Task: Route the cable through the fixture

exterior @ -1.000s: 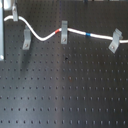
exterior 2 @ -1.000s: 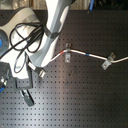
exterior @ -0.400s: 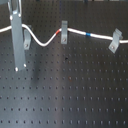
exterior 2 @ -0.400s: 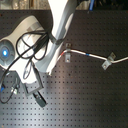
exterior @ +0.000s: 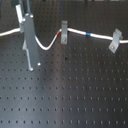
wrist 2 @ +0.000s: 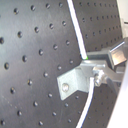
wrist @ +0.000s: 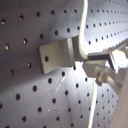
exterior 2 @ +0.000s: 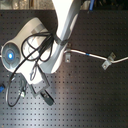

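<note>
We start with the long thin white cable point(exterior: 75, 33), which runs across the far part of the black perforated worktop point(exterior: 70, 95) in the first exterior view, carrying a short red band point(exterior: 59, 32) and a short blue band point(exterior: 88, 35). It already sits in the slim upright grey metal fixture point(exterior: 64, 32), dips into a slack loop towards the first exterior view's left, and passes on towards the broader tilted grey clip point(exterior: 115, 41) on the first exterior view's right. We judge that the slack is there so the cord can be lifted and seated without strain.

In both wrist views the cable point(wrist: 81, 30) crosses beside a squarer grey bracket point(wrist: 56, 54), just by the gripper point(wrist: 102, 67). The gripper's fingers appear closed around the cord, though we cannot tell this for certain.

The grey arm point(exterior: 27, 37) stands low over the worktop at the first exterior view's left, presumably to guide that end.
</note>
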